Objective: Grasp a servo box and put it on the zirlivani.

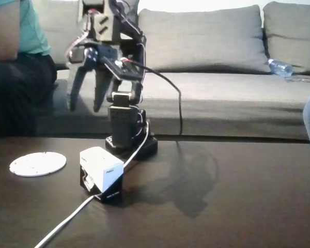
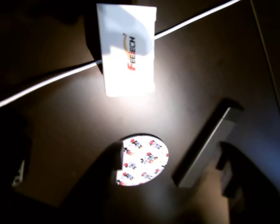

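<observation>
Table (image 1: 237,206): servo box (image 1: 102,174) in front of the arm's base (image 1: 130,139), resting on a cable (image 1: 67,222). Zirlivani (image 1: 37,164) to the box's left in the fixed view, apart from it. Sofa (image 1: 217,67) behind the table; bottle (image 1: 281,67) on its seat at right.

A small black robot arm (image 1: 125,77) on a black base (image 1: 132,144), with a tan wrist block (image 1: 104,23), two long dark fingers (image 1: 75,82), black and white cables.

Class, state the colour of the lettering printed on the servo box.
Mostly black lettering with a red first letter on the white top of the servo box, clearest in the wrist view.
</observation>
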